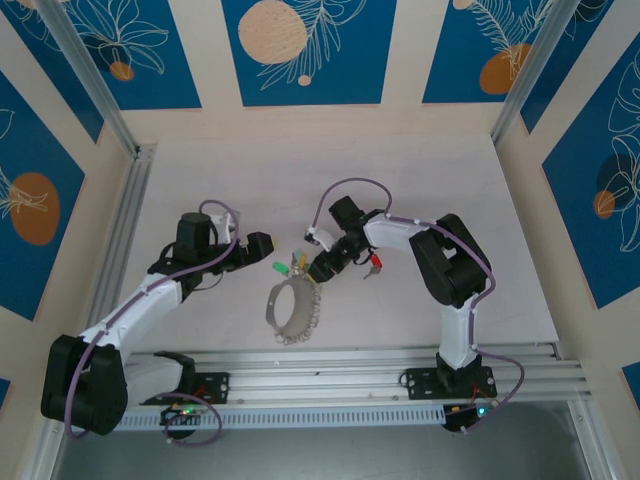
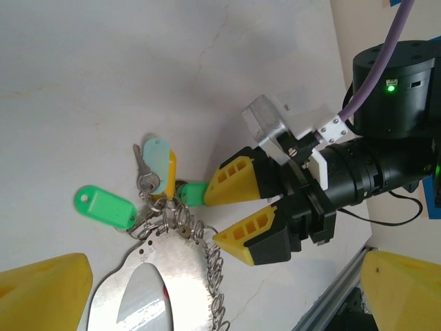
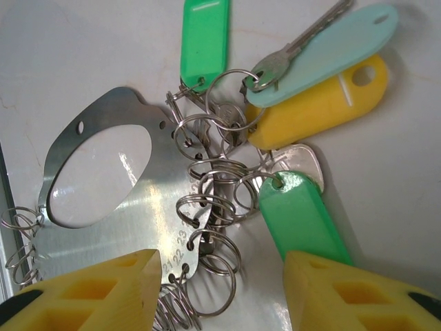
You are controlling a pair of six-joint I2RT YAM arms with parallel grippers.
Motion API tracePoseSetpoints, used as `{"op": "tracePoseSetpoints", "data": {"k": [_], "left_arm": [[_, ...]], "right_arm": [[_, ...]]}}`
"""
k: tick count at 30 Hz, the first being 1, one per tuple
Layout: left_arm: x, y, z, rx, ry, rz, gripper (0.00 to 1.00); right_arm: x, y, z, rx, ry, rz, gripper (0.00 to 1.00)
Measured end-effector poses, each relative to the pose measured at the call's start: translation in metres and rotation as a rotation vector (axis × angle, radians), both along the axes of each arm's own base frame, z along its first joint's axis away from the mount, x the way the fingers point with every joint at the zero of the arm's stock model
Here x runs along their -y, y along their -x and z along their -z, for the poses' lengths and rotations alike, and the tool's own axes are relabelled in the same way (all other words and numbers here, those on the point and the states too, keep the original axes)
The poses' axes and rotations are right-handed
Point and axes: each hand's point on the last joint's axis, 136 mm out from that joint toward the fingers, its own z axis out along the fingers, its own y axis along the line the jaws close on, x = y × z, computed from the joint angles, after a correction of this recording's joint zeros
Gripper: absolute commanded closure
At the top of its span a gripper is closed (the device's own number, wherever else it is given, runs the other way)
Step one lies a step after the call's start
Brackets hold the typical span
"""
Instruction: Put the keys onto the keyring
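Right tool (image 2: 212, 217) sits half-spread mid-frame beside the keys (image 3: 303, 96), gripping nothing, I guess lining up on the keyring (image 3: 138, 200); left tool (image 1: 265, 244) gapes wide, left of centre.

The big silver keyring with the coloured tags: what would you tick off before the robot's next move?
1. Flat silver metal keyring lies on the pale table: ok.
2. Right gripper jaws apart, gripping nothing: ok.
3. Left gripper open, off to the side: ok.
4. Green plastic key tag threaded on a small wire loop: ok.
5. Green plastic key tag clear of the right gripper: cannot tell.
6. Small red-headed key on the keyring: not ok, it lies loose beside the right arm.
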Motion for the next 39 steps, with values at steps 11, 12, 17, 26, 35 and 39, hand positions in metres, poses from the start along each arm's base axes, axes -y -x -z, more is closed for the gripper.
{"op": "tracePoseSetpoints", "data": {"k": [11,12,17,26,35,39], "left_arm": [[0.001,-0.002,-0.002,0.002,0.017,-0.008,0.00],[0.001,-0.002,-0.003,0.003,0.019,-0.009,0.00],[0.001,-0.002,-0.003,0.005,0.023,-0.010,0.00],[0.003,0.001,-0.003,-0.008,0.042,-0.005,0.00],[0.004,0.001,-0.006,0.002,0.048,0.000,0.00],[0.004,0.001,-0.006,0.002,0.049,0.001,0.00]], "right_arm": [[-0.006,0.006,0.002,0.022,0.019,-0.030,0.56],[-0.006,0.006,0.003,0.024,0.021,-0.030,0.58],[-0.007,0.008,0.004,0.029,0.030,-0.036,0.60],[-0.007,0.014,0.007,0.023,0.035,-0.046,0.68],[-0.008,0.018,0.008,0.019,0.042,-0.053,0.81],[-0.008,0.018,0.008,0.018,0.042,-0.054,0.89]]}}
